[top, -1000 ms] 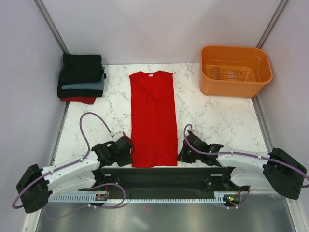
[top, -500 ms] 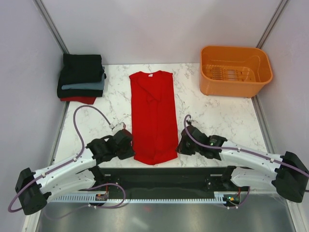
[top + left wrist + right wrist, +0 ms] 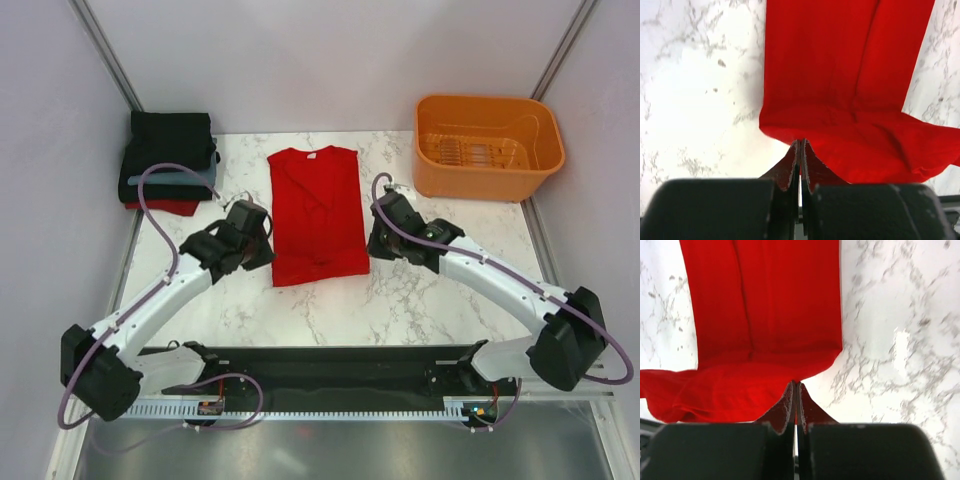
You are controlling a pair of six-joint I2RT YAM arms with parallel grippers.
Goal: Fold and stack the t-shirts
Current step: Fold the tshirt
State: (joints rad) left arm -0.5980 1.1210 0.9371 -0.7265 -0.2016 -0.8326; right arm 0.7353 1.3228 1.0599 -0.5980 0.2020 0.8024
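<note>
Red shirt (image 3: 318, 200): soft, matte, bright red cloth is laid lengthwise mid-bench, sides turned in to a narrow band, near end doubled up in a puffy fold.
Left jaws: pressed together on the fold's left corner.
Right jaws: clamped on its right corner.
Folded stack (image 3: 168, 165): black, slate-blue and red rectangles are piled at the far left corner.
Basket (image 3: 470, 185): rigid orange plastic with a slotted floor, far right.
Bench (image 3: 402, 268): white marble pattern, grey-veined, enclosed by pale walls.
Wrist views: creases and the pinched hem are shown close; stack and basket are seen only from above.
</note>
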